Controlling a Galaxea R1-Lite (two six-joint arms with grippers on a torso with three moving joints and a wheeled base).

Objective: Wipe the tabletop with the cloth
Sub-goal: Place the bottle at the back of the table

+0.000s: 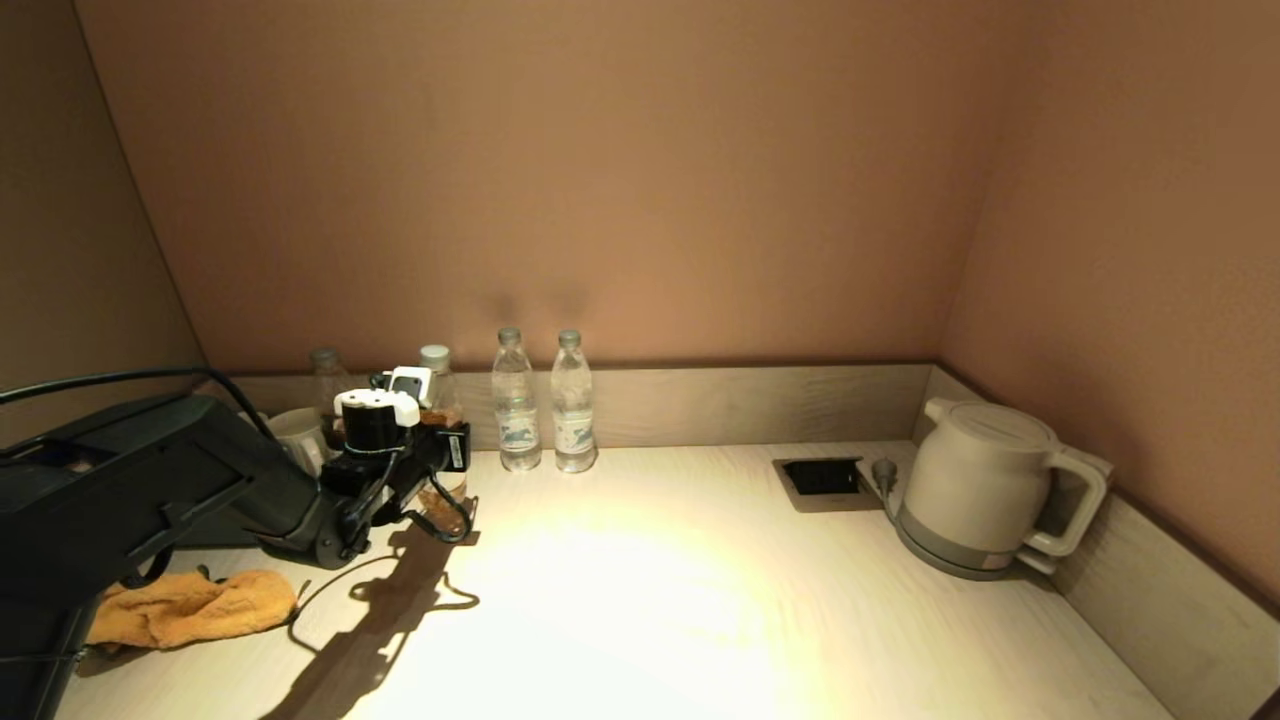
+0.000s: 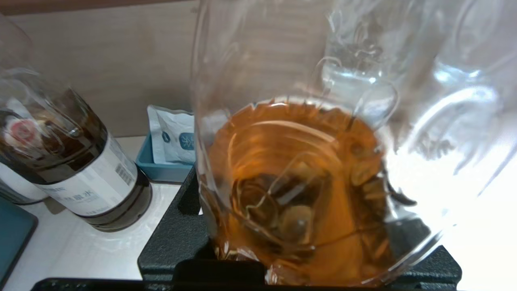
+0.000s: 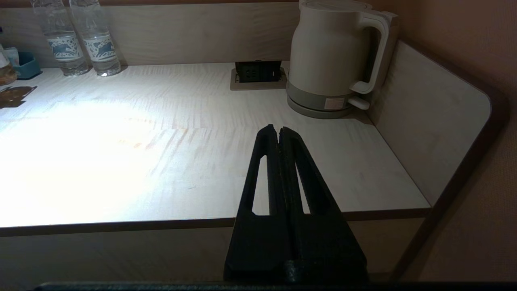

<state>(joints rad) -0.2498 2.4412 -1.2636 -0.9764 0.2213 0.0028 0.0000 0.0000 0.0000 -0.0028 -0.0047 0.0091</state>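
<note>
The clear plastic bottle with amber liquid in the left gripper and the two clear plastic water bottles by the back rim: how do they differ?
The clear plastic bottle with amber liquid is gripped by the left gripper; the two clear plastic water bottles stand free, side by side. The held bottle contains amber liquid low down; the pair holds colourless water and carries pale labels. All are transparent, capped and upright, the pair on the pale wood-grain tabletop.

Black left arm [image 1: 150,480], white wrist caps, looped black cables; black tapered right hand [image 3: 278,131].
</note>
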